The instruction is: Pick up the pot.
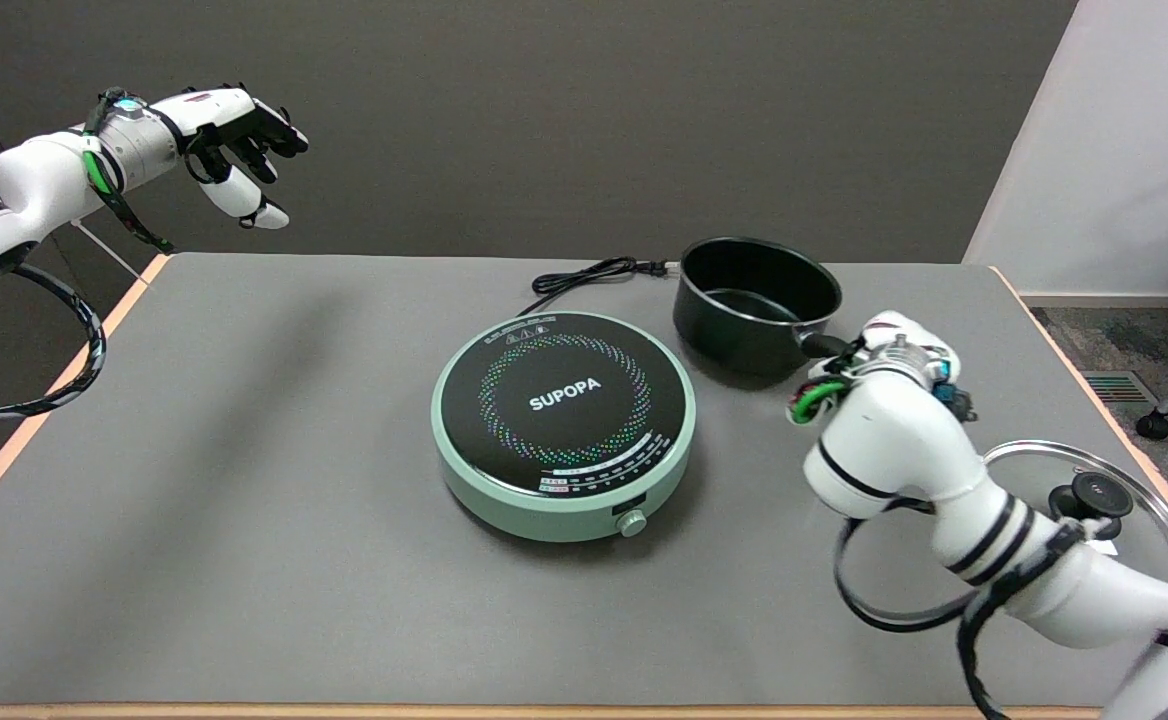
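Pot (756, 300) sits just beyond our right hand (889, 350); its grip on the handle (822, 345) is hidden, so we seat fingers firmly before lifting.

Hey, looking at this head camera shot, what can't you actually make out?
Head view, hidden or unclear:
- Right hand: fingers behind its own wrist, so its grip on the pot handle cannot be told.
- Pot handle: mostly covered by that hand.
- Glass lid: partly hidden by the right arm.
- Cooker control labels: too small to read.
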Robot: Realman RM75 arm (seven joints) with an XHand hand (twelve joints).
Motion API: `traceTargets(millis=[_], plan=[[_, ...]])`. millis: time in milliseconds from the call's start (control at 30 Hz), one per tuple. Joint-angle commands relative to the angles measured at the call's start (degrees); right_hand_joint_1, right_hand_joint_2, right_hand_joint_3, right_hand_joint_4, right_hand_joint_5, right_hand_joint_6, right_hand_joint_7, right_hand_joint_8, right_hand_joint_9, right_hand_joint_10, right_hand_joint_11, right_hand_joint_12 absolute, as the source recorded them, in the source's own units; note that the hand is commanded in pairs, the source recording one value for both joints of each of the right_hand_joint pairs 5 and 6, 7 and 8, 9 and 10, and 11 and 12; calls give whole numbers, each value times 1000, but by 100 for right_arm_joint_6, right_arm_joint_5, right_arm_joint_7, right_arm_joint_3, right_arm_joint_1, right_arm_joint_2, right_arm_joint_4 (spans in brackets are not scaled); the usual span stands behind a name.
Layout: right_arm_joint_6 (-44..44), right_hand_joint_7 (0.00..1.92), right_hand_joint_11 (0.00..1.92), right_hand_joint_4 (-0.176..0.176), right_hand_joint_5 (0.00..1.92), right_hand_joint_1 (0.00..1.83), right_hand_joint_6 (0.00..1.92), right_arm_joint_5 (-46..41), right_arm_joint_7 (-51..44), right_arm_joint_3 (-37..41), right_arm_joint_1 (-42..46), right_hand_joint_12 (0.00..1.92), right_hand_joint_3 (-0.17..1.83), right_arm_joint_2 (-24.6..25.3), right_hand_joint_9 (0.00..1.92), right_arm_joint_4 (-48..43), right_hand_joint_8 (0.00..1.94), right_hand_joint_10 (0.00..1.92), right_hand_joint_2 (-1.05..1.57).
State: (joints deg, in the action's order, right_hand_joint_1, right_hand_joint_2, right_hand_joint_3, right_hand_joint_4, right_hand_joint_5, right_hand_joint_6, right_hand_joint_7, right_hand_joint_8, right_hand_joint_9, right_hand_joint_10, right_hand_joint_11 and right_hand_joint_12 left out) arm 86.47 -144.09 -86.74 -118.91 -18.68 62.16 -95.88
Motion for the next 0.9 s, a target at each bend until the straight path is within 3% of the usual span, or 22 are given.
traceTargets(millis=[33, 167, 433, 633, 900], plan=[[-2042, 1695, 1695, -98, 1695, 945, 1695, 1338, 1064, 1261, 1927, 1695, 1341, -1185, 1695, -77, 1695, 1695, 1495], [-2341, 1700, 1700, -97, 1700, 939, 1700, 2076, 1850, 1273, 2351, 1700, 1324, -1554, 1700, 131, 1700, 1700, 1507], [-3186, 1697, 1697, -98, 1697, 949, 1697, 2338, 2952, 1917, 3241, 1697, 1329, -2261, 1697, 425, 1697, 1697, 1475], [-4490, 1710, 1710, -95, 1710, 947, 1710, 3049, 3691, 2876, 3667, 1710, 1289, -2231, 1710, 727, 1710, 1710, 1482], [-5978, 1727, 1727, -92, 1727, 946, 1727, 4134, 4982, 3574, 3663, 1727, 1230, -2229, 1727, 1055, 1727, 1727, 1473]])
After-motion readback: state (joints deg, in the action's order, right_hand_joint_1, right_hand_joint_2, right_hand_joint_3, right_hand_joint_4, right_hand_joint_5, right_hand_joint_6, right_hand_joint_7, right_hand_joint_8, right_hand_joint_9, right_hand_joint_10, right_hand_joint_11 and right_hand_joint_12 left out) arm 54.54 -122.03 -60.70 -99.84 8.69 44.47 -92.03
